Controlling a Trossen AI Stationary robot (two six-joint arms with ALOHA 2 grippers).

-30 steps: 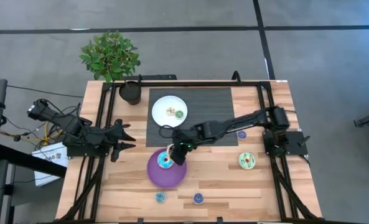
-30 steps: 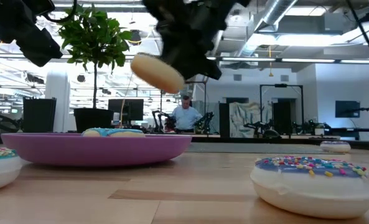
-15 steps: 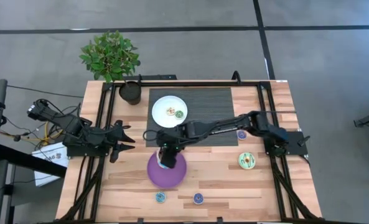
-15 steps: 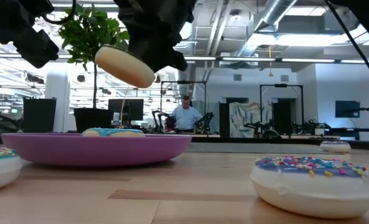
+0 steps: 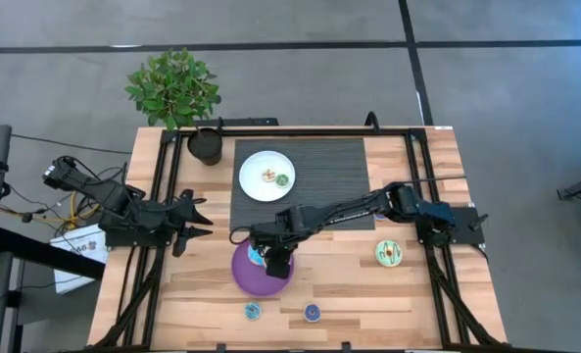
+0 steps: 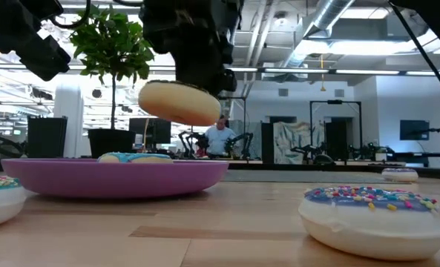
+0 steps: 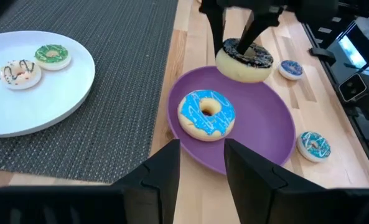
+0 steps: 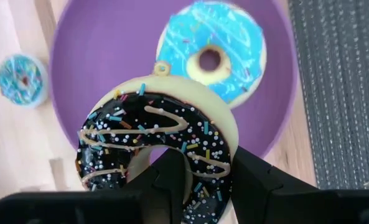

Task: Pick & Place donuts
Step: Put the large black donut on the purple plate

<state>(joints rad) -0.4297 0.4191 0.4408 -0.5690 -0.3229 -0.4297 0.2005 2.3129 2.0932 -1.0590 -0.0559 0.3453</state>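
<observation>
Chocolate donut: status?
Right claw shut on chocolate donut, above purple plate. Blue donut already there. Left claw open, idle at table's left.

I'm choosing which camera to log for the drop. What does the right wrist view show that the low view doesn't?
Only the right wrist view shows the held brown-and-cream donut's dark sprinkled icing, with one of the right tool's fingers through its hole, and the blue-iced donut's ring shape.

Only the low view shows the gap between the held donut and the purple plate, plus a mini donut up front and the room behind.

Both show the held donut above the purple plate, with the blue-iced donut lying on it.
</observation>
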